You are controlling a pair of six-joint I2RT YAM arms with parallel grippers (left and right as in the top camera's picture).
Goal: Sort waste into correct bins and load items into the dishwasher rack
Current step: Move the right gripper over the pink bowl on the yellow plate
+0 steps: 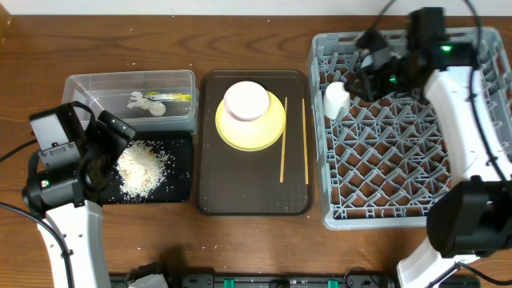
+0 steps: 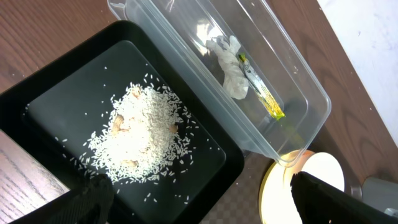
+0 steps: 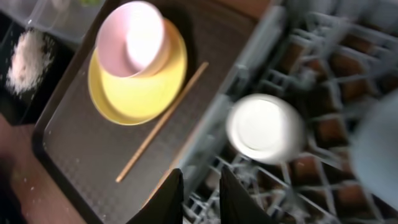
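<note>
The cup [image 1: 335, 98] stood in the rack [image 1: 400, 216], at its corner nearest the tray [image 1: 210, 192]. It looked light, stiff, smooth, so best held by the rim. The right gripper [image 3: 200, 190] was nearly closed, empty; the left gripper [image 2: 199, 202] was wide open.

Waste binned, dishes partly racked.
Rice crumbs [image 1: 142, 168] heaped in black tray [image 1: 182, 188]; crumpled paper scrap [image 1: 145, 103] and yellow-green wrapper [image 1: 174, 97] in clear tub [image 1: 80, 84] just behind it. White cup [image 1: 336, 98] stands at grey rack's [image 1: 384, 200] left edge. Pale bowl [image 1: 246, 101] upright on yellow plate [image 1: 272, 132]; two chopsticks [image 1: 283, 140] parallel just right of plate.
</note>
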